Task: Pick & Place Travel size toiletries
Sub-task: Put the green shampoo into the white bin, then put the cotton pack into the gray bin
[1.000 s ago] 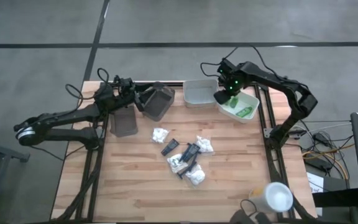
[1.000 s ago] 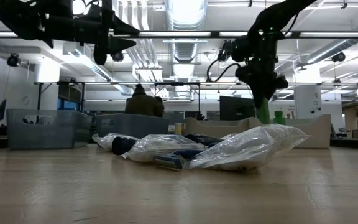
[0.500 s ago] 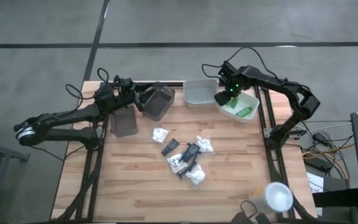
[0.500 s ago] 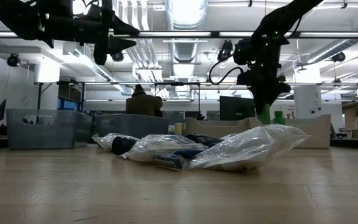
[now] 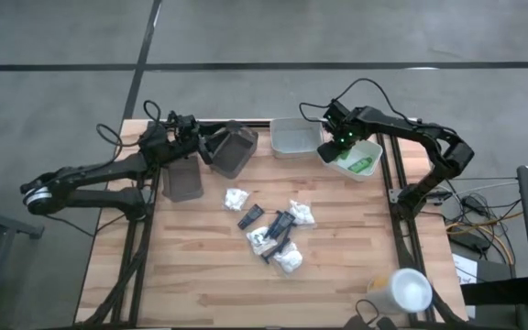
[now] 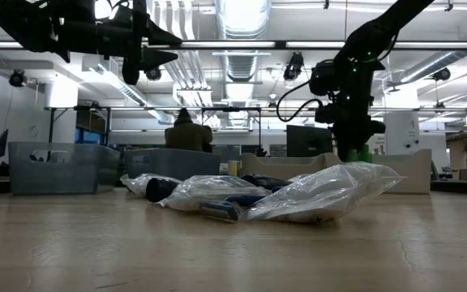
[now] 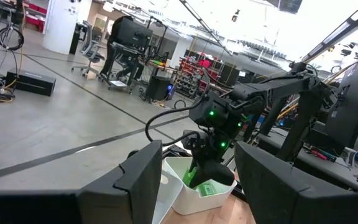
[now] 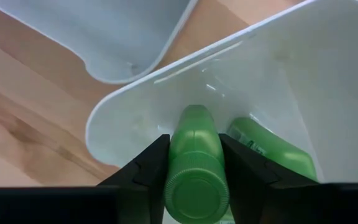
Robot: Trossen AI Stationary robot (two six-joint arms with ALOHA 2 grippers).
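Right claw [image 8: 194, 163] grasps a green bottle [image 8: 196, 168] between its fingers, over the white tray [image 8: 328, 74] (a second bottle [image 8: 272, 152] lies inside). Left claw [image 7: 194, 180] stands released above the surface's [image 5: 191, 266] far-left trays.

From above, my desk [image 5: 191, 275] is evenly lit, its wood pale and flat-toned, with only soft, short shadows under my arms and the trays. The level view looks straight into bright ceiling strip lights [image 6: 242, 16] that blow out to white, so my arms hang there as dark silhouettes, and the crinkly clear packets [image 6: 314, 191] catch small glints. The nearest stretch of desk there is soft and out of focus. Past my left pincer [image 7: 194, 186], the hall is bright and hazy overhead. At my right pincer [image 8: 194, 180], the green bottle [image 8: 194, 168] is blurred close up and the white tray [image 8: 303, 74] shows faint sheen.
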